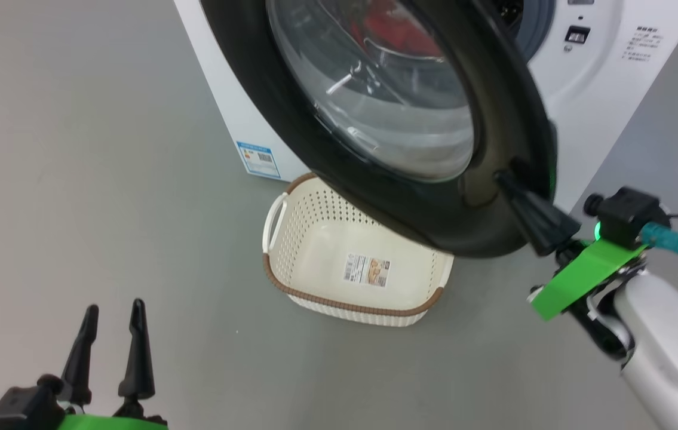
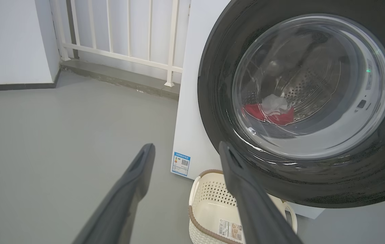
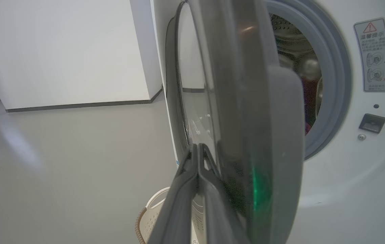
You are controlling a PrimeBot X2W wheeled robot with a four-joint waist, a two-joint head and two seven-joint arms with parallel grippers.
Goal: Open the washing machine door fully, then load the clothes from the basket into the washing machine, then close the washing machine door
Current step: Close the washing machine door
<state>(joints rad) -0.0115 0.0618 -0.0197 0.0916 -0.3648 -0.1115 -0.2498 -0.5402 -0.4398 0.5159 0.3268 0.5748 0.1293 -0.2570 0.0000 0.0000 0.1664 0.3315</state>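
Left gripper point(image 1: 114, 306) hangs with fingers spread, well clear of the door point(image 1: 494, 119), while the right gripper point(image 1: 503, 178), fingers pressed together, meets its black rim, probably to swing it shut: clothes point(image 2: 270, 115) lie behind its glass, basket point(image 1: 291, 221) empty beneath.

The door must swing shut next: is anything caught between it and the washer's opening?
Nothing visible. The gap between door and grey seal looks free, the clothes lie inside the drum, and the basket sits on the floor under the door. The shut right pincer is on the door's outer side.
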